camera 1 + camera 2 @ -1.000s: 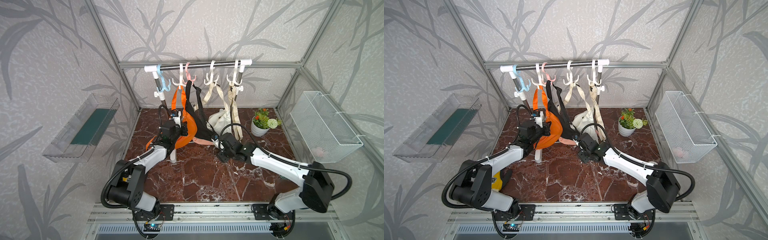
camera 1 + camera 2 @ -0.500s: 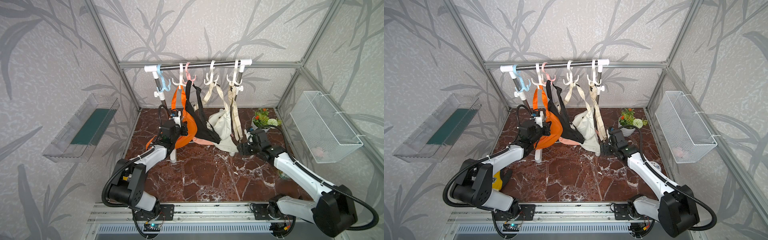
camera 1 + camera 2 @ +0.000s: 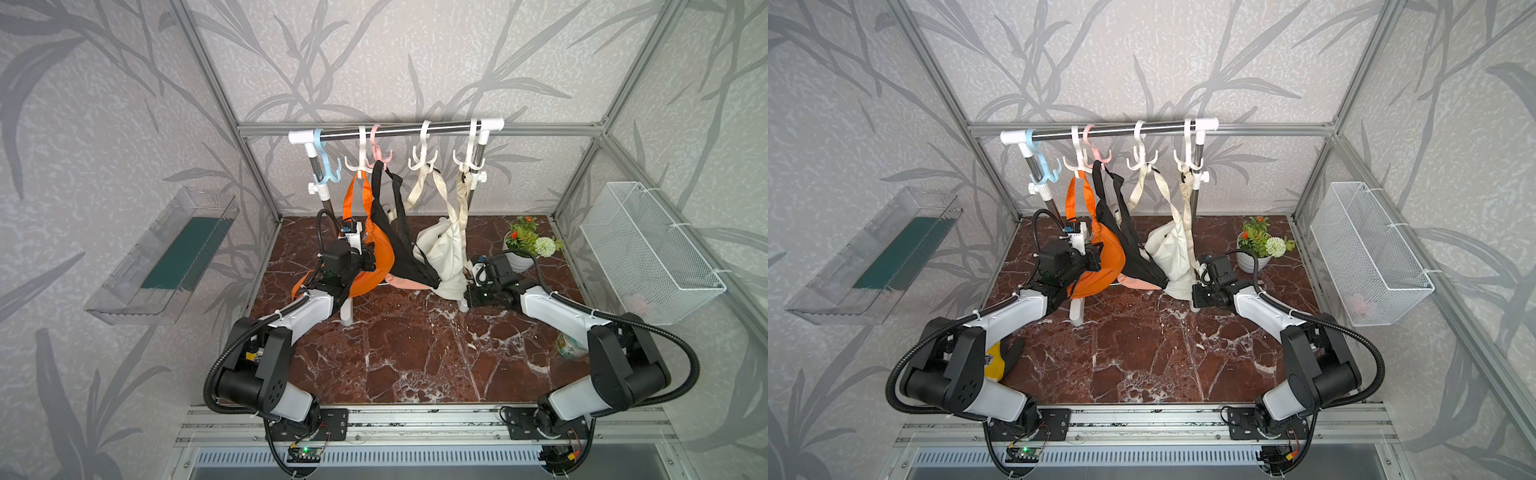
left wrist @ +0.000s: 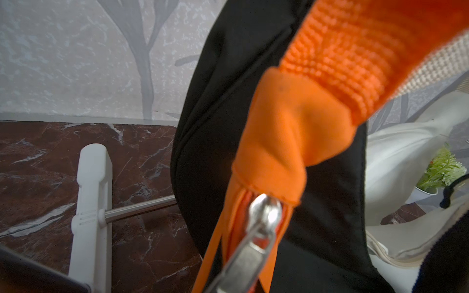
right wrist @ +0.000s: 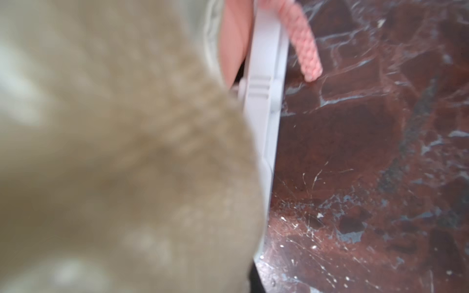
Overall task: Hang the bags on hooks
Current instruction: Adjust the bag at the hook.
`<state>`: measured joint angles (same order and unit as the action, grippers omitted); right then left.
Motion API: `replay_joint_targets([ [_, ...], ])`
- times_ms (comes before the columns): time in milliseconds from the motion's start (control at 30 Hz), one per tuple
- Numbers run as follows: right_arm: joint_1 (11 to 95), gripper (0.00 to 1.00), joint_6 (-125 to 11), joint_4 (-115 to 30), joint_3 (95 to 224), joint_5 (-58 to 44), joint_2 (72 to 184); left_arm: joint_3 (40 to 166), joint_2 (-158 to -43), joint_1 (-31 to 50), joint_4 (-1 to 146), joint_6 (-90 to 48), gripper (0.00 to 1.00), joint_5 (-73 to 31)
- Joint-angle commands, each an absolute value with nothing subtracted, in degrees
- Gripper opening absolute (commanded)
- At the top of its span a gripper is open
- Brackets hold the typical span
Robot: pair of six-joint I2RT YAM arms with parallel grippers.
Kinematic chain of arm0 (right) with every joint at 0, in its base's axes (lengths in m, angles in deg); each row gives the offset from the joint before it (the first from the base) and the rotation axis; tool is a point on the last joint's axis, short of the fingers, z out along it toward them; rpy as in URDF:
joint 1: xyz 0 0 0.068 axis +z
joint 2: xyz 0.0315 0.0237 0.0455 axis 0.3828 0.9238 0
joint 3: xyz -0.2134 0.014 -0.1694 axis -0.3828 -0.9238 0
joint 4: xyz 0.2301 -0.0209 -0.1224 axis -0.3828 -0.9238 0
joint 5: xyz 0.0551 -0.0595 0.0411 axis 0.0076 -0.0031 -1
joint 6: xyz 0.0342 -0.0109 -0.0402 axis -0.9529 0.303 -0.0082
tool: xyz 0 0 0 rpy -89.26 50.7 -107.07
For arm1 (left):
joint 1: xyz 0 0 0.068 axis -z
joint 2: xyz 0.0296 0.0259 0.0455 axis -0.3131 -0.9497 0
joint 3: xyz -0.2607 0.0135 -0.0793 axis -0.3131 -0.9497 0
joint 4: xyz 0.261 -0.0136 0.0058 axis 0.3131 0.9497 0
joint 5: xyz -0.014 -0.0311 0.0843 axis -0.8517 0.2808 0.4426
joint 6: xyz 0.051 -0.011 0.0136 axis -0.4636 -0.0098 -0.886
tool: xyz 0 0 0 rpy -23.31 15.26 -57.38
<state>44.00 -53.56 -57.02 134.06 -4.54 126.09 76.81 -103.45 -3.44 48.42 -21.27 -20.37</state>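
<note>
Under the rail (image 3: 399, 131), the orange bag (image 3: 384, 257) hung by its strap from a white hook (image 3: 360, 164), the left hand (image 3: 370, 259) clamped on its upper edge. The right hand (image 3: 466, 295), closed up, sat at the lower edge of the cream bag (image 3: 440, 253), just beside the rack foot (image 3: 462, 307); any grip was unclear. The worktop (image 3: 415, 353) in front lay open.
</note>
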Motion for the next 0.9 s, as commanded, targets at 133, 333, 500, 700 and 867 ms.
replay_joint_targets([
  [133,43.69,0.0,-51.83,-62.72,141.93,9.94,117.46,78.4,-103.96,-4.25,48.14,-20.49,0.0,-20.22],
  [333,41.16,0.0,-49.95,-62.84,144.07,18.42,116.57,78.54,-104.09,-4.27,47.98,-20.05,0.0,-20.83],
  [500,36.1,0.0,-50.81,-59.32,144.46,18.13,121.45,78.27,-103.88,-4.32,47.87,-19.86,0.0,-20.89],
  [700,33.74,0.22,-51.67,-55.87,146.87,13.84,132.01,78.35,-103.86,-4.36,48.05,-19.86,0.0,-20.85],
  [867,33.3,0.67,-52.88,-58.92,148.74,6.75,133.53,78.45,-104.11,-4.34,47.53,-19.18,0.0,-21.21],
])
